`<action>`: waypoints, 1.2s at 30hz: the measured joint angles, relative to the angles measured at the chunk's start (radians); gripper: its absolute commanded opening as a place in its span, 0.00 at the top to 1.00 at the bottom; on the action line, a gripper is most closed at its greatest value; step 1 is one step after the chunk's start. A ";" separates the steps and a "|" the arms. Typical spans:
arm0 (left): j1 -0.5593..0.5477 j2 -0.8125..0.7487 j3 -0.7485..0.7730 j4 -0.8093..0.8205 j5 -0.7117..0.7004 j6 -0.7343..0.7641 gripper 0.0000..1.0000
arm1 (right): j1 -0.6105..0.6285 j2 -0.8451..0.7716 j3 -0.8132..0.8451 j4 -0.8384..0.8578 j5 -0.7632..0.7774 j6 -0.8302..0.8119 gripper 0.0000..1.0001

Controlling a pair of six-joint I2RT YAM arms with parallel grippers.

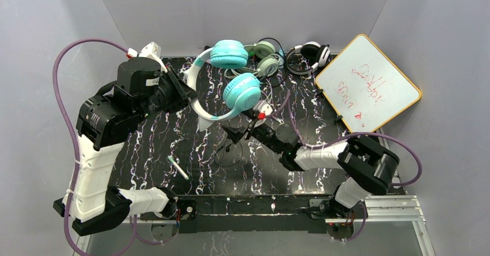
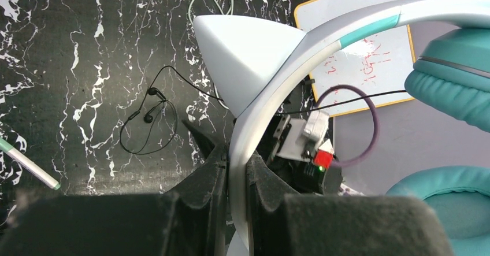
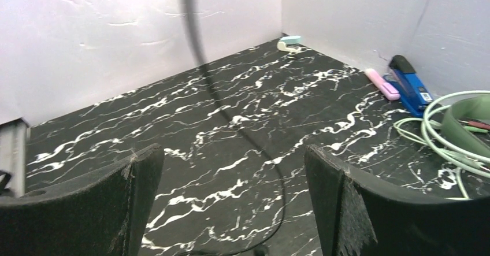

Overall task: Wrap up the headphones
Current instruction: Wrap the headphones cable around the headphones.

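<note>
A: Black marbled tabletop (image 1: 150, 146), grey walls; left gripper (image 2: 237, 175)?
B: Clamped on white band of teal headphones (image 1: 241, 91), raised above table.
A: And right gripper (image 3: 231, 192)?
B: Spread wide, holding nothing; thin black cable (image 3: 254, 143) dangling in front.

Your left gripper (image 1: 188, 92), at the left rear of the table (image 1: 144, 146), has the band of the cat-ear headphones (image 1: 241, 91) between its fingers. Behind them, by the back wall, lies a second headset (image 1: 266, 59), with a third headset (image 1: 309, 54) just right of it and the whiteboard (image 1: 368, 84) farther right. Your right gripper (image 1: 232, 133) is before the cat-ear headphones, over the earbuds (image 2: 151, 103). The pen (image 1: 178, 167) lies front-left.
</note>
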 measured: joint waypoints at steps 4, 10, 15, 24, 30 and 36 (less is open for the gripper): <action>0.000 0.000 0.000 0.000 0.010 -0.005 1.00 | -0.041 0.061 0.059 0.002 -0.033 -0.012 0.01; 0.000 0.000 0.022 -0.009 0.020 -0.011 1.00 | -0.044 0.145 0.131 0.015 -0.086 -0.027 0.16; 0.000 -0.003 0.060 -0.018 0.023 -0.011 1.00 | -0.063 0.198 0.134 0.043 -0.122 0.019 0.59; 0.000 -0.013 0.052 -0.025 0.019 0.002 1.00 | -0.070 0.027 0.089 -0.024 -0.076 0.110 0.99; 0.000 -0.068 -0.079 -0.005 -0.018 0.067 1.00 | -0.070 -0.297 0.050 -0.266 -0.032 0.109 0.99; 0.000 -0.152 -0.298 0.106 0.023 0.230 1.00 | -0.117 -0.536 0.065 -0.620 0.098 0.096 0.99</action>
